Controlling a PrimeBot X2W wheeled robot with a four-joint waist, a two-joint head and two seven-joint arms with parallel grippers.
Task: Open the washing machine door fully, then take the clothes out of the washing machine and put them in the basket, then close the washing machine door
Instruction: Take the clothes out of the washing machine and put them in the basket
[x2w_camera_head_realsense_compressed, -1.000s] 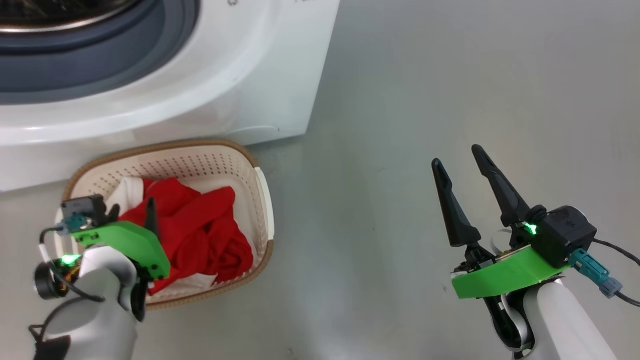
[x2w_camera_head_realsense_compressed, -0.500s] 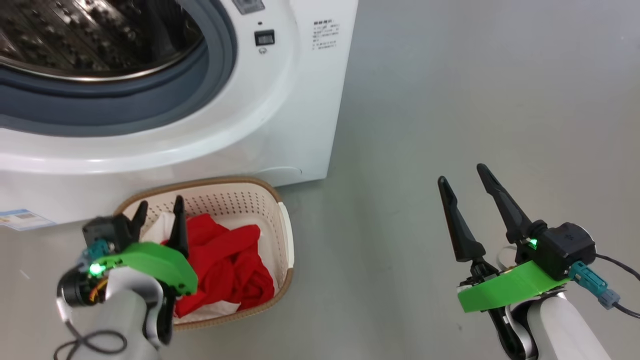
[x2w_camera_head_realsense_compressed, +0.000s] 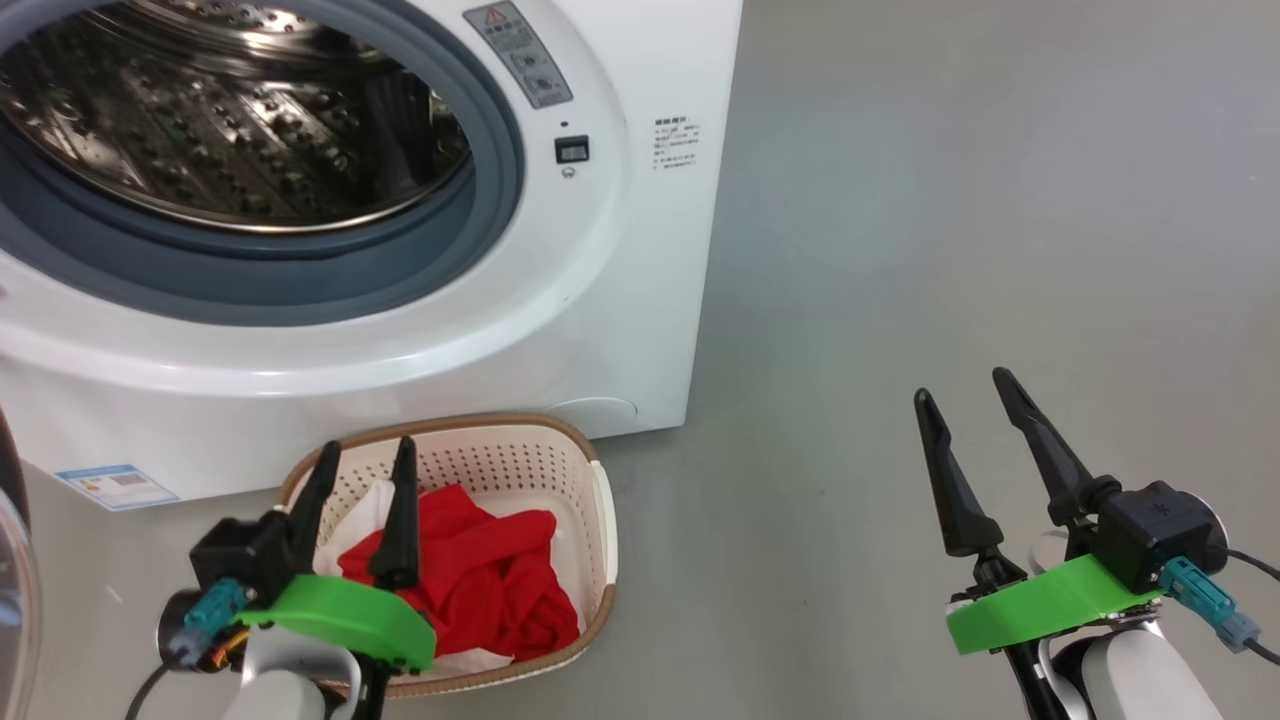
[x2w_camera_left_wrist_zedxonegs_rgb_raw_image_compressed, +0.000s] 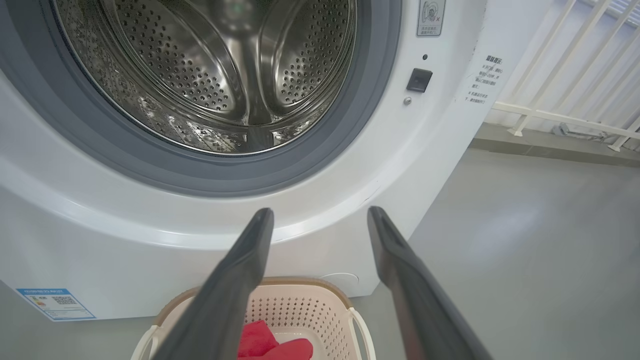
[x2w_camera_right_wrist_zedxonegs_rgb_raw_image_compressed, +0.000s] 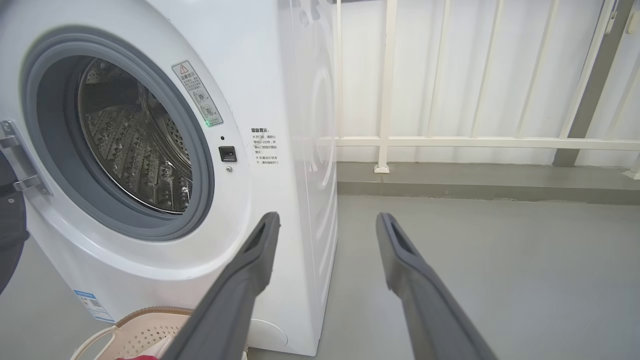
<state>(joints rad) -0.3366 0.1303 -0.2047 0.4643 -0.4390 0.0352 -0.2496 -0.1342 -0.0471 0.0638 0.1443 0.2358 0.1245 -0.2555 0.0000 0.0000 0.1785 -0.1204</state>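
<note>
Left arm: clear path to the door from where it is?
Probably yes. The left gripper is open and empty over the basket, and the door hangs open to its left, with bare floor between. I see just the door's edge, though.

Count: 1 washer (x2w_camera_head_realsense_compressed: 600, 300) with 1 drum (x2w_camera_head_realsense_compressed: 230, 120), 1 door (x2w_camera_right_wrist_zedxonegs_rgb_raw_image_compressed: 10, 230) seen at its edge, 1 blue sticker (x2w_camera_head_realsense_compressed: 118, 486) and 1 small black square (x2w_camera_head_realsense_compressed: 571, 149) beside the opening; 1 basket (x2w_camera_head_realsense_compressed: 605, 520). Clothes (x2w_camera_head_realsense_compressed: 490, 580): 1 red heap with white showing, number of pieces not separable. Grippers: 2, left gripper (x2w_camera_head_realsense_compressed: 367, 447) and right gripper (x2w_camera_head_realsense_compressed: 962, 385), each with jaws of 2 dark fingers (x2w_camera_head_realsense_compressed: 950, 480), 4 in all.
</note>
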